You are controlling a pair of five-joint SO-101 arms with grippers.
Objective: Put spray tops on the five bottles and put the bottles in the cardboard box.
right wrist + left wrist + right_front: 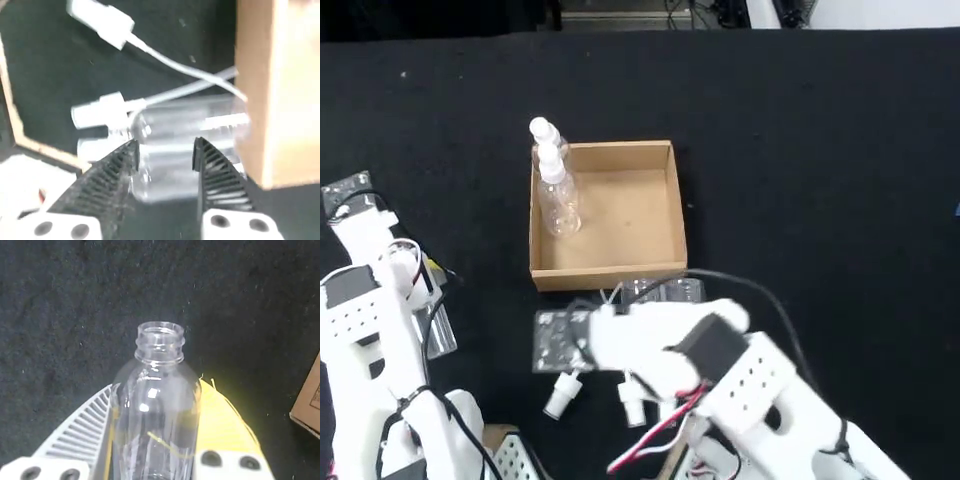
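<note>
Left claw (156, 395) pinches an uncapped clear plastic bottle (160, 347) at the high view's lower left. Right claw (165, 147) is part open and empty above two more clear plastic bottles (192, 125), which lie beside the brown cardboard box (270, 90) at lower centre. Closing on one could snag the white spray top's thin tube (170, 60), or squeeze the slick round bottle out sideways.

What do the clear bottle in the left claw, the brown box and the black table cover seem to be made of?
The clear bottle looks like thin glossy plastic: see-through, bright highlights, moulded threaded neck. The brown open-topped box looks like matte cardboard: dull tan, thin flat walls. The black table cover is probably cloth or felt: fuzzy, speckled, no shine.
</note>
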